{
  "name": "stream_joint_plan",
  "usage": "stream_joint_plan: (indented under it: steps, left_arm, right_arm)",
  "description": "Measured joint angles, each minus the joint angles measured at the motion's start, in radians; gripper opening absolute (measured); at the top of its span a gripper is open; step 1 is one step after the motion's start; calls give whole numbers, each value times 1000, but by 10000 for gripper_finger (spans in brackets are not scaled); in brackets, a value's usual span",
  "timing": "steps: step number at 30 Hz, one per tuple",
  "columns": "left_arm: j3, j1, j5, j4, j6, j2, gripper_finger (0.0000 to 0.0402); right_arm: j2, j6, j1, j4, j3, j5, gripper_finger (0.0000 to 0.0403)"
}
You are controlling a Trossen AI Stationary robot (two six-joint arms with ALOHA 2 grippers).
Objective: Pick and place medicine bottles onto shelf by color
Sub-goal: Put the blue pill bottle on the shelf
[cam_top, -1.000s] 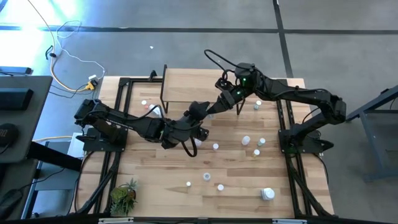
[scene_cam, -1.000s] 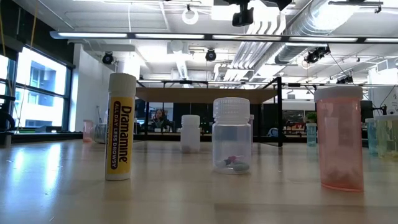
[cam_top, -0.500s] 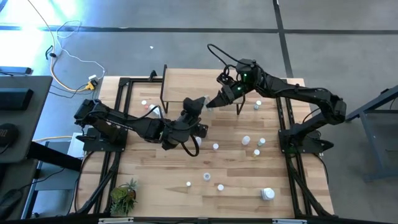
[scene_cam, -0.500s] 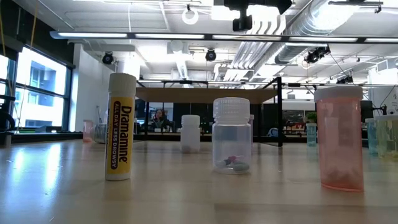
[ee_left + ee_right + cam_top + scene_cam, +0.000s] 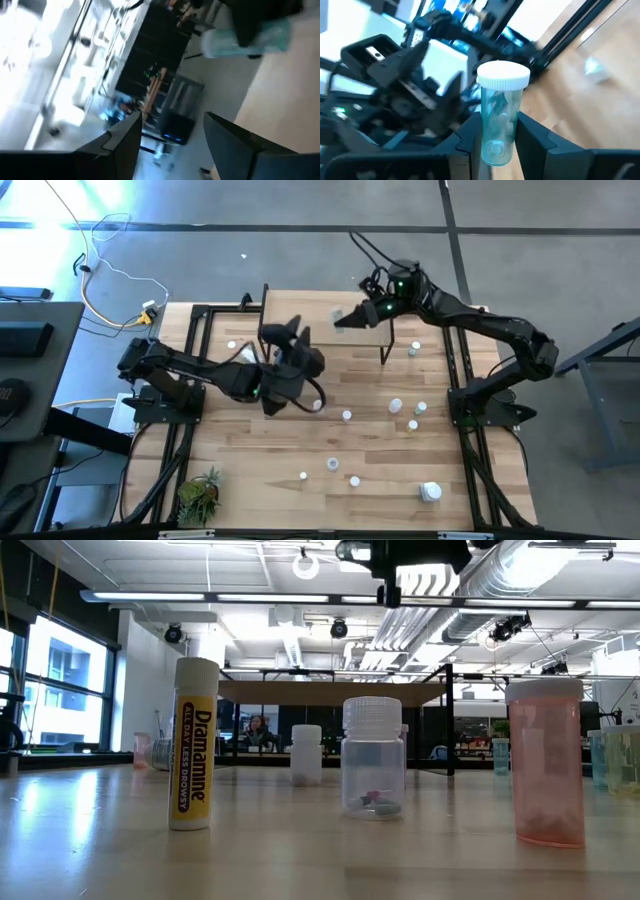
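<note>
My right gripper (image 5: 347,320) hovers over the shelf (image 5: 300,315), a light board on black legs, and is shut on a clear teal-tinted bottle with a white cap (image 5: 499,117). My left gripper (image 5: 172,140) is open and holds nothing. It is raised by the shelf's near-left part (image 5: 285,338) and looks toward the held bottle (image 5: 245,36). Several small bottles stand on the tabletop, such as one near the middle (image 5: 347,416) and a larger white one (image 5: 430,492). My right gripper pinches the bottle's lower body (image 5: 492,145) between its two fingers (image 5: 467,137). The white cap (image 5: 503,76) sticks out past the fingertips. The fingers reach in from the table's right side. The bottle is lifted clear above the shelf board.
A cluster of bottles stands right of centre (image 5: 408,412), with more near the near edge (image 5: 332,464). Two small ones (image 5: 236,348) stand left of the shelf. A potted plant (image 5: 200,495) sits at the near-left corner. The low view shows a yellow Dramamine tube (image 5: 193,745) and a pink bottle (image 5: 545,762).
The two grippers met near the table's middle. My right gripper then carried the bottle toward the far edge, over the shelf. My left gripper drew back toward the table's left and tipped upward.
</note>
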Motion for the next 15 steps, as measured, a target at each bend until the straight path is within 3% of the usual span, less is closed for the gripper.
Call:
stream_joint_plan:
  steps: [4, 8, 15]
  left_arm:
    - [0, 21, 37, -2, -146, -44, 199]
    - [0, 39, 136, -22, -296, -91, 199]
    - [0, 96, 486, -282, -785, -183, 199]
  right_arm:
    - [0, -89, -30, 6, 0, 54, 85]
    - [-1, -183, -51, 26, 0, 118, 85]
    - [-1, -396, -58, 26, 56, 282, 85]
